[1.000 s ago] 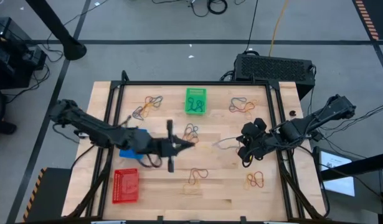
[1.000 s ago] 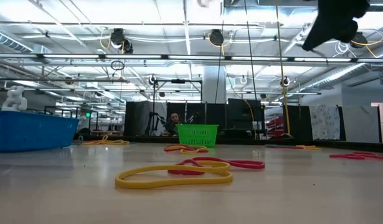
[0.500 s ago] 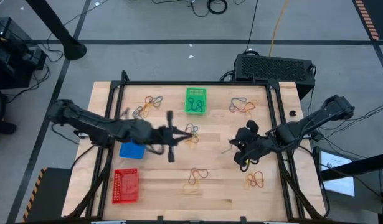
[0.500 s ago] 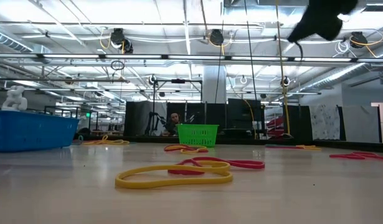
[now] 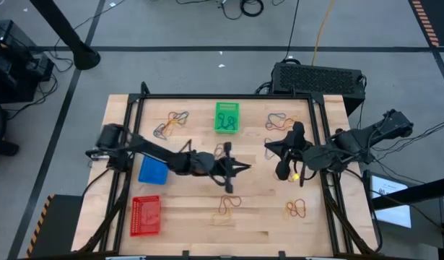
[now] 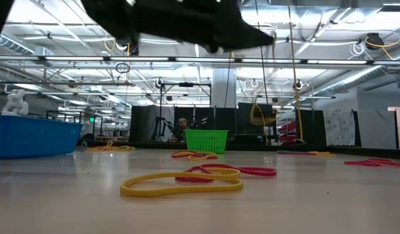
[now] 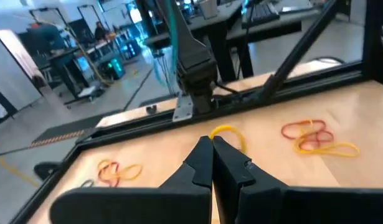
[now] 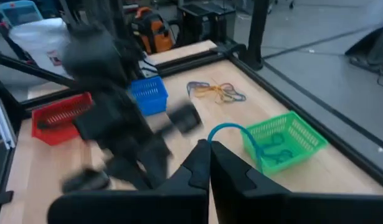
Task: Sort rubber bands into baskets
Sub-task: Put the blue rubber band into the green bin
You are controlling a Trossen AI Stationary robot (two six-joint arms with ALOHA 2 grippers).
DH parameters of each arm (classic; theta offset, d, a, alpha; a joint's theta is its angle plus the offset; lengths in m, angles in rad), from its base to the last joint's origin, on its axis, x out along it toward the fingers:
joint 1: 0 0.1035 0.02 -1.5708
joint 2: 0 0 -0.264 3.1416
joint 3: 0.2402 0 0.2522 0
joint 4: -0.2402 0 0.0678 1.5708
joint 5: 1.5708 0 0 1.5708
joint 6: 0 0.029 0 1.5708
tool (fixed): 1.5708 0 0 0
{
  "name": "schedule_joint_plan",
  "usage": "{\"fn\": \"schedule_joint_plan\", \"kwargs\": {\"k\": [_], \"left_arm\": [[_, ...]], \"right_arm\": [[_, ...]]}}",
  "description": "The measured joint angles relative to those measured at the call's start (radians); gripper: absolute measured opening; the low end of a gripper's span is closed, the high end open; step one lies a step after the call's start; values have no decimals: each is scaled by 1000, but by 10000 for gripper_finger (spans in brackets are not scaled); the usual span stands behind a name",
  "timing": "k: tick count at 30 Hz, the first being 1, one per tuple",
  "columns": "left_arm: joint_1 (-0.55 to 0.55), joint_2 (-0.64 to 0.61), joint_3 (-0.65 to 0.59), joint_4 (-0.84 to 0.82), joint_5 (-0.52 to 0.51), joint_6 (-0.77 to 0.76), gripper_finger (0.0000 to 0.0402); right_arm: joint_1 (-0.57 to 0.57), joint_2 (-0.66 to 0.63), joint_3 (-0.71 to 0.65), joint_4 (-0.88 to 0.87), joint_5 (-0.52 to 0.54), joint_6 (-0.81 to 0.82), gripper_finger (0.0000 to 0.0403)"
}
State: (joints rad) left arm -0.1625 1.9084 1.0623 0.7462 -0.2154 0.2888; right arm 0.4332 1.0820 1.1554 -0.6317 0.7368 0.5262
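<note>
Rubber bands [image 6: 186, 180] look light, limp and stretchy, best pinched on one strand; both grippers [image 7: 211, 144] [image 8: 205, 147] are pinched closed, each with a band looped at its tips.

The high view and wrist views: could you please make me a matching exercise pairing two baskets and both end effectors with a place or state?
Things:
1. green basket
2. red basket
3. left end effector
4. right end effector

Places or states:
A. shut on a yellow rubber band
B. by the table's far edge, about midway along it
C. shut on a blue-green rubber band
D. near the table's front left corner

Pairs: 1-B, 2-D, 3-A, 4-C
</note>
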Motion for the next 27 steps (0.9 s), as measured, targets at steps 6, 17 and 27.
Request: {"fn": "schedule_joint_plan", "kwargs": {"k": [6, 17, 27], "left_arm": [[42, 198, 189, 44, 114, -99, 0], [49, 379, 530, -321, 163, -72, 17], [55, 372, 613, -765, 143, -40, 132]], "right_arm": [[-2, 0, 12, 9, 1, -44, 0], [-16, 0, 12, -5, -8, -43, 0], [-13, 0, 12, -14, -58, -33, 0]]}}
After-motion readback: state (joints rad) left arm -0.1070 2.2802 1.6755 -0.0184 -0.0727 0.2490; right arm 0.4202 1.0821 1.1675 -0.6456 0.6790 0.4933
